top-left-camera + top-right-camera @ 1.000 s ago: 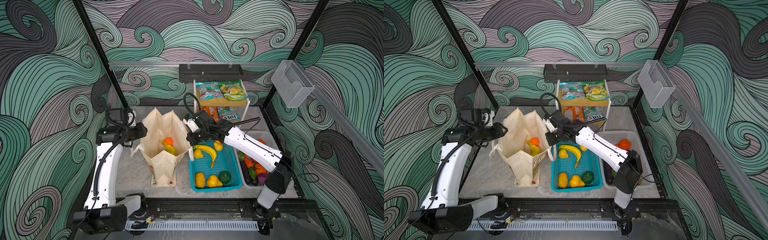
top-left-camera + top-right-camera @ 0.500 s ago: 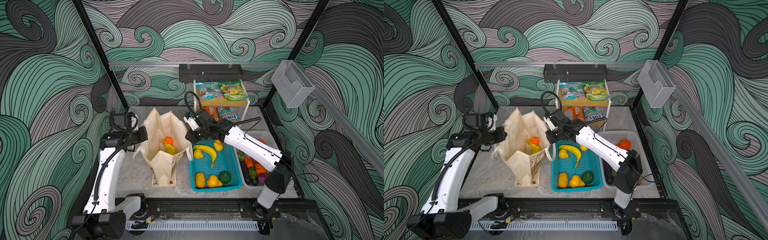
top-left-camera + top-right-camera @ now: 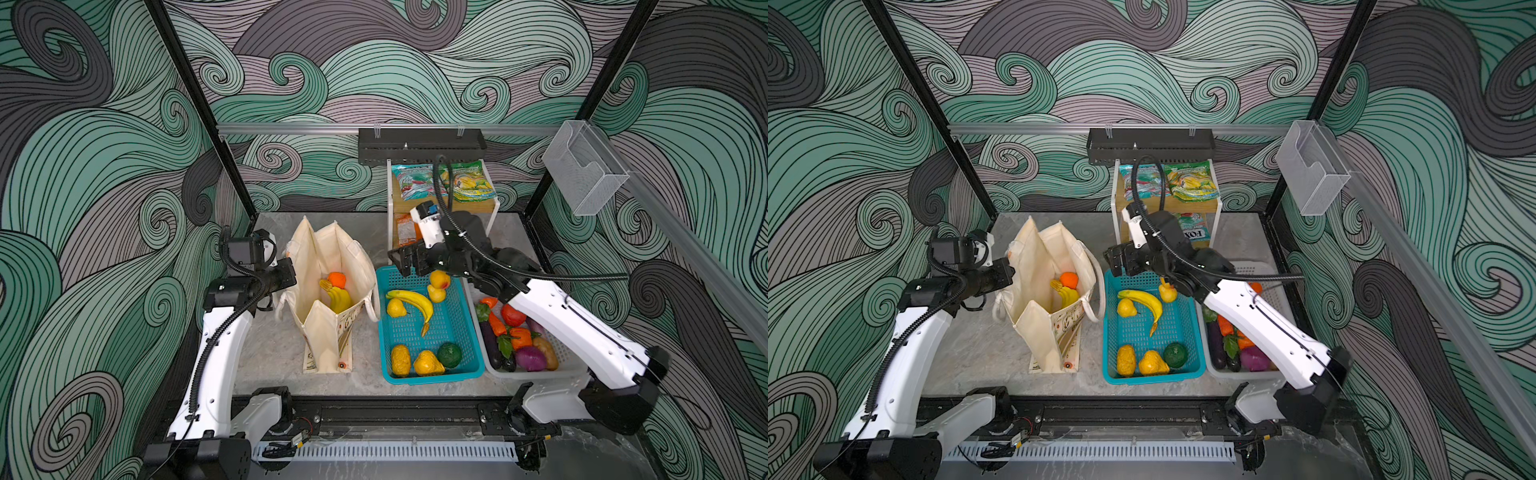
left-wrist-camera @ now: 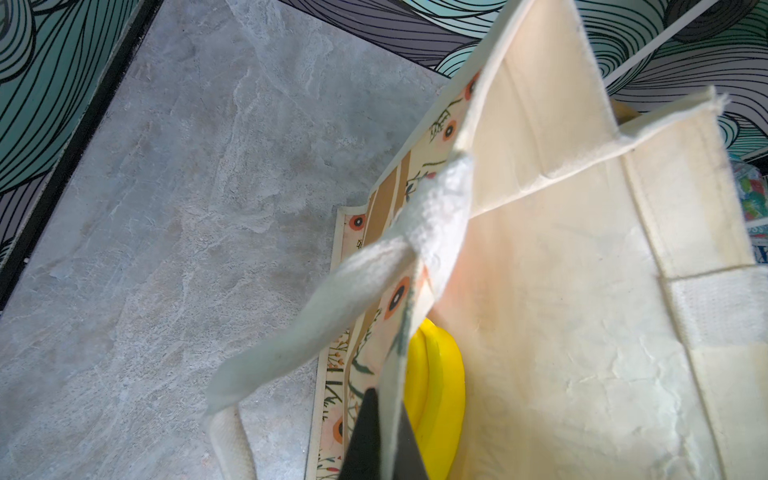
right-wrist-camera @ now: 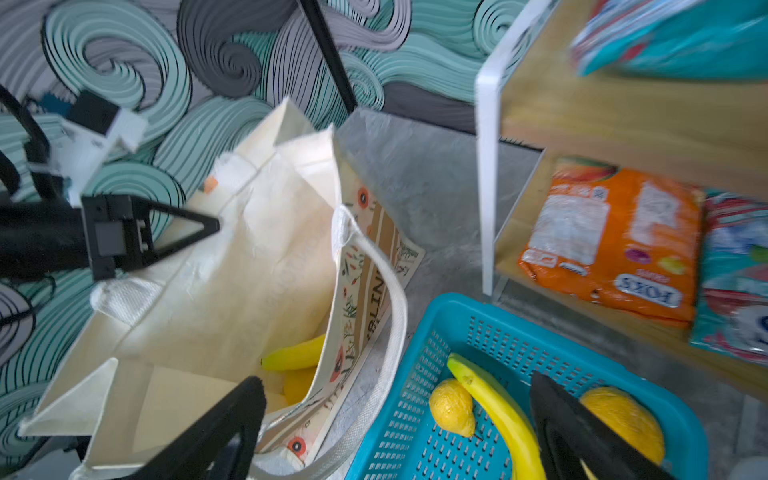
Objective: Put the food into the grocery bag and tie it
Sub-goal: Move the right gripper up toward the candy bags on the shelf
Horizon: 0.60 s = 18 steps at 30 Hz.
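Swirling teal, grey and mauve wallpaper closes in a grey marbled counter. On its left half stands the bag, cream canvas, its mouth gaping upward. At the bottom of it lie an orange and a banana bunch. The left end effector is clenched on the bag's left wall at the rim, with cloth pinched between its black fingers.

Just right of the bag sits a teal basket with a single banana, several yellow fruits and one dark green fruit. Just beside that, a white basket holds vegetables: a carrot, an aubergine, a purple onion, and others partly under the right arm. The right end effector hangs released, fingers spread wide and empty, above the teal basket's far left corner, near the bag's rope handle.

Behind the baskets a white-framed wooden shelf carries a teal-red packet and a green-yellow packet on top. Below are an orange packet and another teal packet. The orange packet reads "FOX'S", upside down in the right wrist view. The bag's tan band shows "LIN"; the rest is folded out of sight.
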Tool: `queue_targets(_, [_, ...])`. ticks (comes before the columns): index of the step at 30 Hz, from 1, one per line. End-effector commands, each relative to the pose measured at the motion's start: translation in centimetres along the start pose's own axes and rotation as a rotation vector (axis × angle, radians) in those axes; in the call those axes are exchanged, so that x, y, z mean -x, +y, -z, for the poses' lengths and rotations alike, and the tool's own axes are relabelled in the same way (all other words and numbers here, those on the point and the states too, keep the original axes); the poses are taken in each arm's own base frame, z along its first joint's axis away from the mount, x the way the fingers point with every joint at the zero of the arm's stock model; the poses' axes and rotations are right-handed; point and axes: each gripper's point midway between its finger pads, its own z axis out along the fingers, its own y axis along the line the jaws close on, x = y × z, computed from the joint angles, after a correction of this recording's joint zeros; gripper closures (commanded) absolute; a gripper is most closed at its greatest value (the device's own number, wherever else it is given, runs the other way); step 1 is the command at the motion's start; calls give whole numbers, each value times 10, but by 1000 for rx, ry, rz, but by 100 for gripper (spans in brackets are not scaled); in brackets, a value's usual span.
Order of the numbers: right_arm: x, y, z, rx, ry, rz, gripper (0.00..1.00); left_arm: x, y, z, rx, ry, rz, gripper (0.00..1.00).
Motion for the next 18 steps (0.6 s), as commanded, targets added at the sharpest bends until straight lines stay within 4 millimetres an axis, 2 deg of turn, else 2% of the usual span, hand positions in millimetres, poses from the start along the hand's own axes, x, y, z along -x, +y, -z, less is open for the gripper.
queue_targets(1, [24,-35,36,-97,-132,-67,1,-2,-2,-1,-16,-12,-19,100])
queue_targets(4, [32,-55,62,-136,-189,-81,1,-3,-3,-1,-29,-18,-16,100])
queue_targets(9, [42,-86,83,-175,-230,-142,1,-4,-3,-3,-30,-9,-15,100])
queue_targets(11, [46,-90,82,-152,-222,-165,1,-4,-3,-3,-31,-8,-15,100])
queue_targets(16, [63,-93,65,-126,-204,-169,1,-5,-1,-1,-22,-15,-22,100])
queue_targets(18, [71,-94,54,-121,-196,-142,6,-5,-2,-1,-24,-15,-24,100])
